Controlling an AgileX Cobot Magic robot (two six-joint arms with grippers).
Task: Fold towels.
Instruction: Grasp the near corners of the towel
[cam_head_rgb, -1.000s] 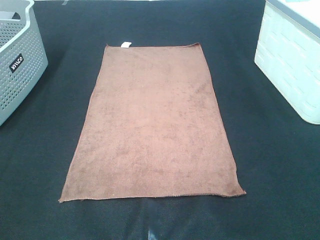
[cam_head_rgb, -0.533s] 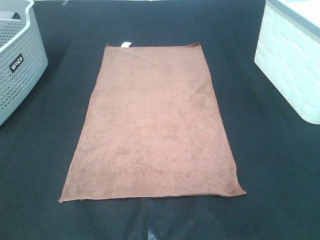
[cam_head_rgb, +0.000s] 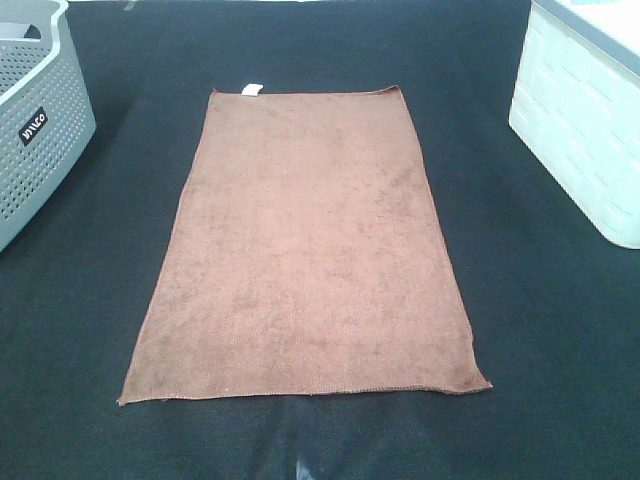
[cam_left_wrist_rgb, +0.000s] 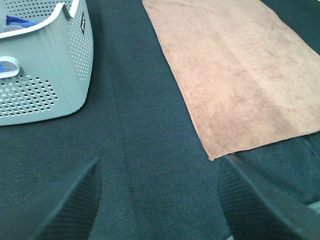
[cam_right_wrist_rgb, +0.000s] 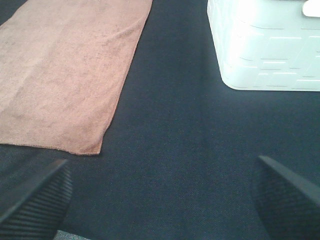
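Fabric is filling the high view: we are looking down on the brown towel (cam_head_rgb: 305, 245), which is lying flat and fully spread on the dark table cover (cam_head_rgb: 540, 340). A small white tag (cam_head_rgb: 251, 89) is sticking out from its far hem. A grey perforated basket (cam_head_rgb: 40, 130) is standing off the towel's left side and a white bin (cam_head_rgb: 580, 120) off its right, both well apart from it. Neither of our grippers is showing here.

Through the left wrist camera, we are holding the left gripper (cam_left_wrist_rgb: 160, 167) with its two ribbed fingers (cam_left_wrist_rgb: 60, 200) spread wide and nothing between them, above bare table cover. The towel's near corner is lying just ahead of one fingertip, and the rest of the towel is stretching away from the gripper on that side. The grey basket is sitting farther ahead, beyond the other finger, with a blue item (cam_left_wrist_rgb: 17, 21) lying inside it.

Through the right wrist camera, we are carrying the right gripper (cam_right_wrist_rgb: 162, 162) the same way: fingers (cam_right_wrist_rgb: 287, 197) wide apart, gripping nothing. The towel's other near corner is lying just ahead of one finger, not touching it. The white bin is standing farther ahead beyond the opposite finger, well apart from the towel.
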